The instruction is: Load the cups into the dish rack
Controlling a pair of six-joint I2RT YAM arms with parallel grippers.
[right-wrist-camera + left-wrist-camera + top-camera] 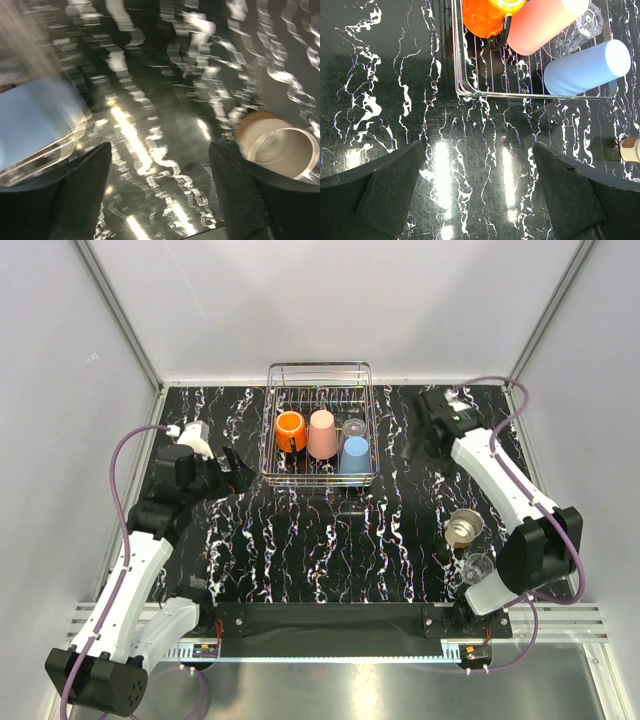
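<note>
The dish rack (273, 455) stands at the back centre. It holds an orange mug (290, 430), a salmon-pink tumbler (322, 433), a light blue cup (355, 453) and a clear glass (354, 427). A beige metallic cup (463, 528) and a second clear glass (477, 566) stand on the table at the right. My left gripper (232, 466) is open and empty just left of the rack (462, 75); its view shows the mug (485, 15), tumbler (545, 25) and blue cup (585, 67). My right gripper (420, 445) is open and empty right of the rack; its blurred view shows the blue cup (35, 120) and beige cup (280, 145).
The table is a black marbled surface (320, 540) with white walls and metal posts around it. The right arm's elbow (545, 540) sits close beside the beige cup and the loose clear glass.
</note>
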